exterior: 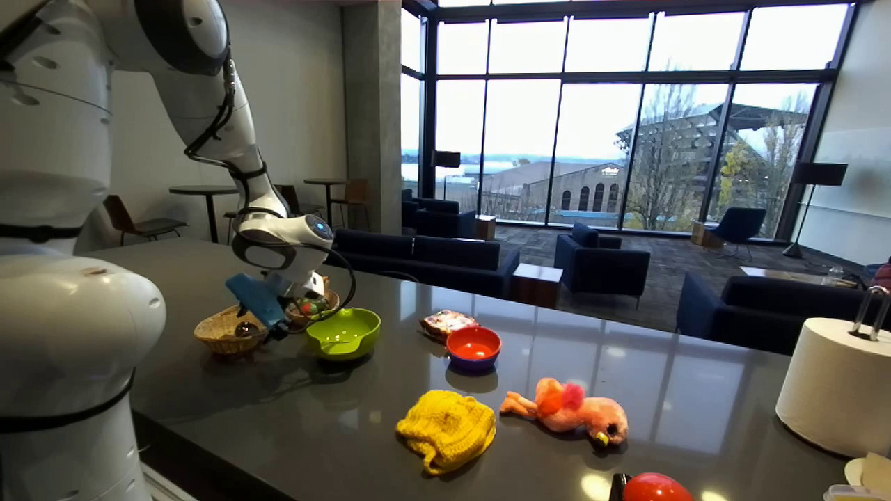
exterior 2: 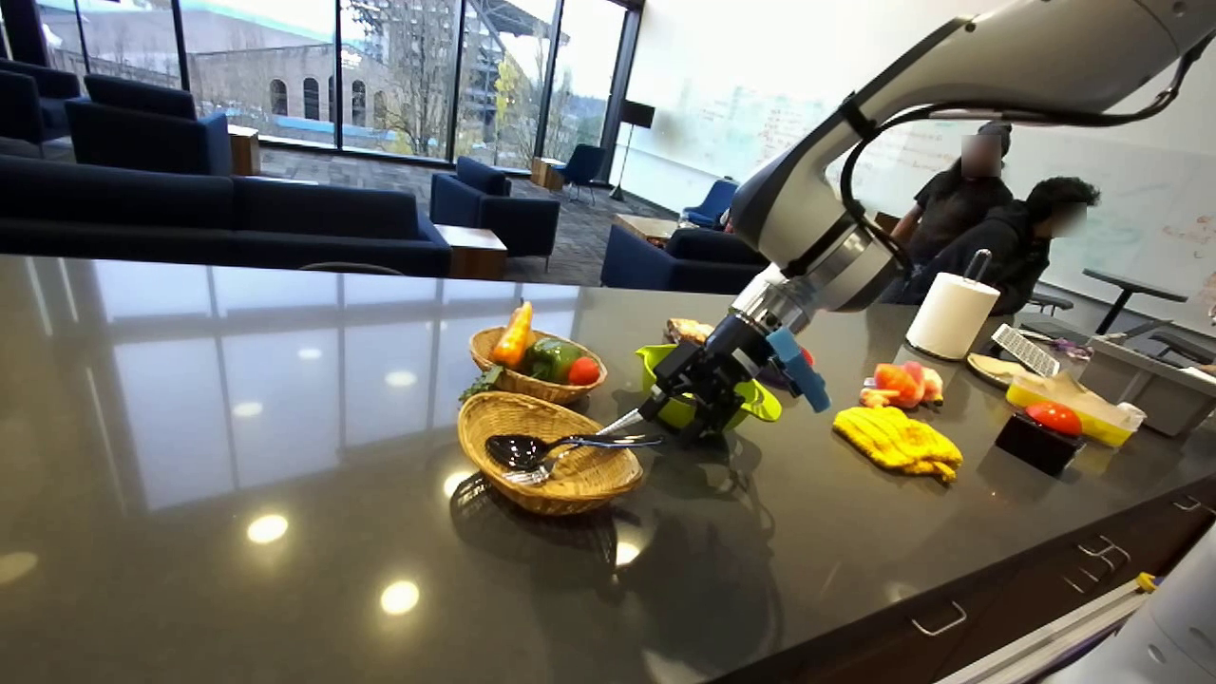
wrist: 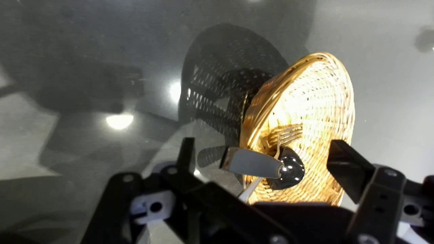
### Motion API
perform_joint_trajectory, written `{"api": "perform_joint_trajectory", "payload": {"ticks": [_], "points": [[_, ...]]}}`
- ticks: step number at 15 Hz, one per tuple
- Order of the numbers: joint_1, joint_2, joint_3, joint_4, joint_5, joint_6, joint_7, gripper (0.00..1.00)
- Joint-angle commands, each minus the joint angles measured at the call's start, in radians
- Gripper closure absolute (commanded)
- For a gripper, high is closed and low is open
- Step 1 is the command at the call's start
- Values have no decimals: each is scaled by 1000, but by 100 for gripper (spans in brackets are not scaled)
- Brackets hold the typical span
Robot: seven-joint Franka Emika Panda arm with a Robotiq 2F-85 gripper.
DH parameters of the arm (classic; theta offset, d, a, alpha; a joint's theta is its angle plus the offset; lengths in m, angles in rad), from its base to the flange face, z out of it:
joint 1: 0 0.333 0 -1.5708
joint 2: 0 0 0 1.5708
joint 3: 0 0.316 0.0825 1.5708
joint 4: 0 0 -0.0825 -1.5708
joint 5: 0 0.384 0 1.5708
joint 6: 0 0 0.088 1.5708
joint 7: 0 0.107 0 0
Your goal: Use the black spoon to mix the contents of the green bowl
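Note:
The black spoon [exterior 2: 518, 451] lies in a wicker basket [exterior 2: 579, 494], its handle sticking out over the rim. In the wrist view, its handle [wrist: 252, 164] points up toward the camera and its glossy head [wrist: 292, 171] is in the basket. A metal fork [wrist: 290, 134] lies in there too. My gripper [wrist: 262, 157] is open, with the spoon handle between its fingers but not touched by either. In an exterior view, the gripper [exterior 2: 674, 418] is beside the handle end. The green bowl [exterior: 344, 337] stands beside it, partly hidden behind the gripper in an exterior view [exterior 2: 763, 404].
A second basket [exterior 2: 546, 388] with toy vegetables stands behind the cutlery basket. A red bowl [exterior: 473, 344], toy bread [exterior: 445, 323], yellow cloth [exterior: 447, 430], pink plush [exterior: 571, 410] and paper towel roll [exterior: 839, 383] are on the counter. The counter's front edge [exterior 2: 836, 622] shows.

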State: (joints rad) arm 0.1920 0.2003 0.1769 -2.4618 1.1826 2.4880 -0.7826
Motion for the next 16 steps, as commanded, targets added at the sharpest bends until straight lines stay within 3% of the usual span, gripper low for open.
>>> {"api": "perform_joint_trajectory", "payload": {"ticks": [1, 11, 12, 13, 16], "points": [[-12, 38, 17, 35, 27, -14, -49, 0], [-14, 97, 23, 89, 15, -8, -80, 0], [-14, 98, 23, 92, 14, -7, -76, 7], [-13, 99, 22, 95, 13, -4, -74, 27], [-15, 103, 22, 102, 13, -6, -72, 48]]}}
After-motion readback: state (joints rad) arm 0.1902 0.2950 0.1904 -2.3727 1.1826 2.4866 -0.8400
